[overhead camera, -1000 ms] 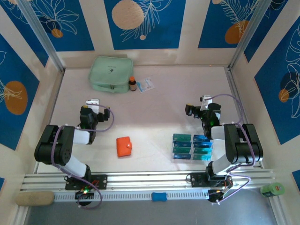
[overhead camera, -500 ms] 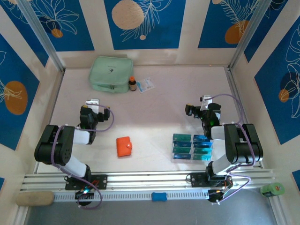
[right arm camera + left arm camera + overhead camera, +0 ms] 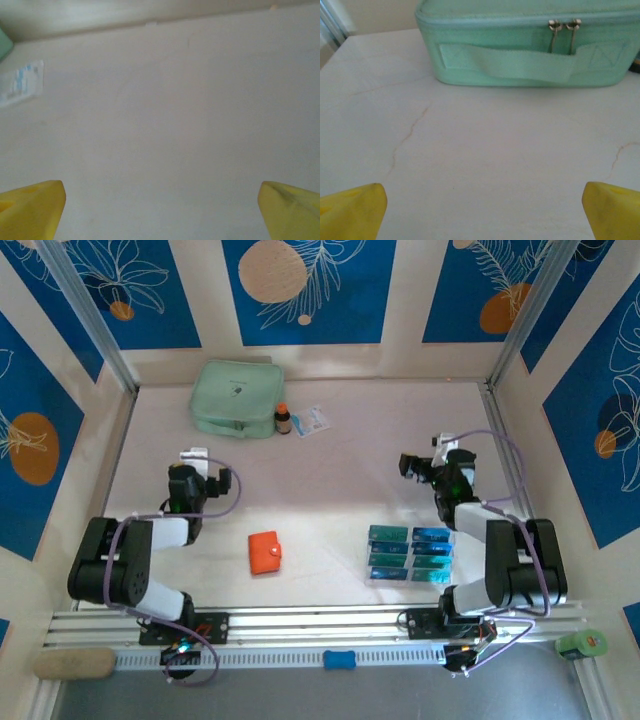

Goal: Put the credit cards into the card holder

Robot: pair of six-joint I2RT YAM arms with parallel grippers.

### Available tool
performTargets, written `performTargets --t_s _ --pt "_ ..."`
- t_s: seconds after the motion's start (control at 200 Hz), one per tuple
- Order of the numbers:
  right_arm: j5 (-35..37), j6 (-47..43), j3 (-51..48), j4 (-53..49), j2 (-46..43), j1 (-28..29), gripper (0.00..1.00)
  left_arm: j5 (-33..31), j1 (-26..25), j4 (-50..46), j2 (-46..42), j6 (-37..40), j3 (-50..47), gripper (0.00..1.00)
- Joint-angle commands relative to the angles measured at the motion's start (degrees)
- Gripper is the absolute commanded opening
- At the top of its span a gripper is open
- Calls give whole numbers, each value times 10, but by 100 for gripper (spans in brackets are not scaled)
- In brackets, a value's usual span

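From above, you see the small orange folding wallet (image 3: 265, 552) on the pale bench (image 3: 330, 470), with flat teal and blue cards (image 3: 410, 553) to its right. Left wrist: left pincer (image 3: 480, 210) apart, facing a mint-green fabric pouch (image 3: 525, 45). Right wrist: right pincer (image 3: 160, 210) apart, empty.

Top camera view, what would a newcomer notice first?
Probably the bright orange wallet, folded shut and lying alone on the pale table toward the near edge. To its right lies a tidy grid of teal and blue cards, and a mint pouch sits at the back left.
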Motion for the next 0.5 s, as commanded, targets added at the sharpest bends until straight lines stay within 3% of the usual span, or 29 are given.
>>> performTargets --t_s 0.0,0.075,0.25,0.345,0.495 --pt "46 78 84 -158 -57 -5 99 -35 7 -114 -51 -19 63 100" --pt "43 193 149 -290 -80 -26 99 -32 7 -165 -83 -31 95 100" --pt "-164 267 190 -376 -130 -57 99 12 6 -343 -138 -117 197 100" --pt "-215 273 185 -413 -174 -25 99 41 2 -417 -166 -181 230 100" --pt "-203 264 190 -551 -235 75 100 76 -27 -501 -198 -237 258 100"
